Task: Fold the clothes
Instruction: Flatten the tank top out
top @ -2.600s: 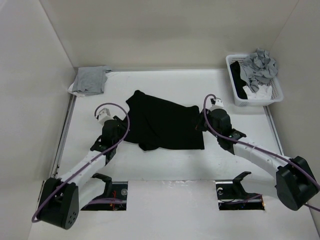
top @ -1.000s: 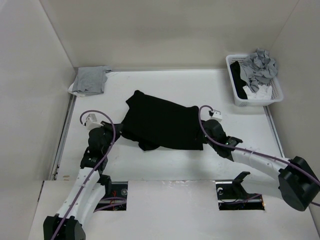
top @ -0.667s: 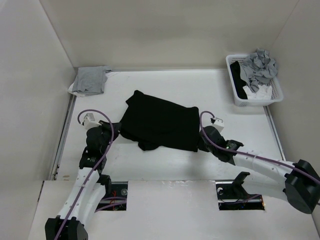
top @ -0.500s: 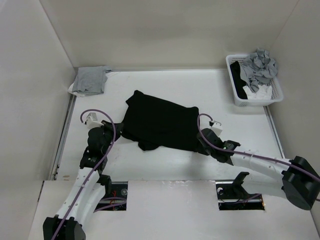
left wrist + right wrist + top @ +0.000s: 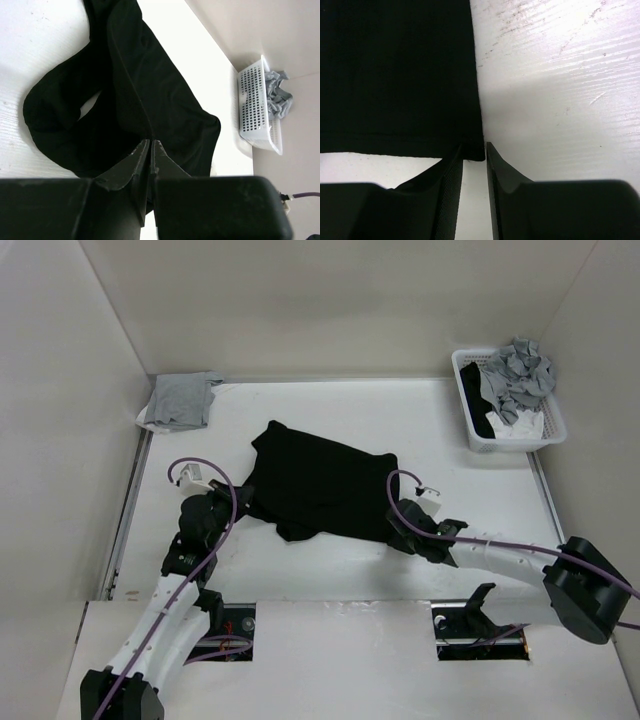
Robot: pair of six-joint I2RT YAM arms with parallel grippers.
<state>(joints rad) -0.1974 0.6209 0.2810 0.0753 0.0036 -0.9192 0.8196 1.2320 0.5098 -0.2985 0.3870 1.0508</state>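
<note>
T-shirt [image 5: 325, 485], black, lies spread mid-table [image 5: 300, 410]. Left gripper [image 5: 150, 146] is pinched fully closed on its left edge, probably to anchor it. Right gripper [image 5: 474, 152] has 2 fingers narrowly apart straddling the near right corner, not yet clamped, presumably for the fold.

text: none legible | labels: none | brands: none (all three views)
</note>
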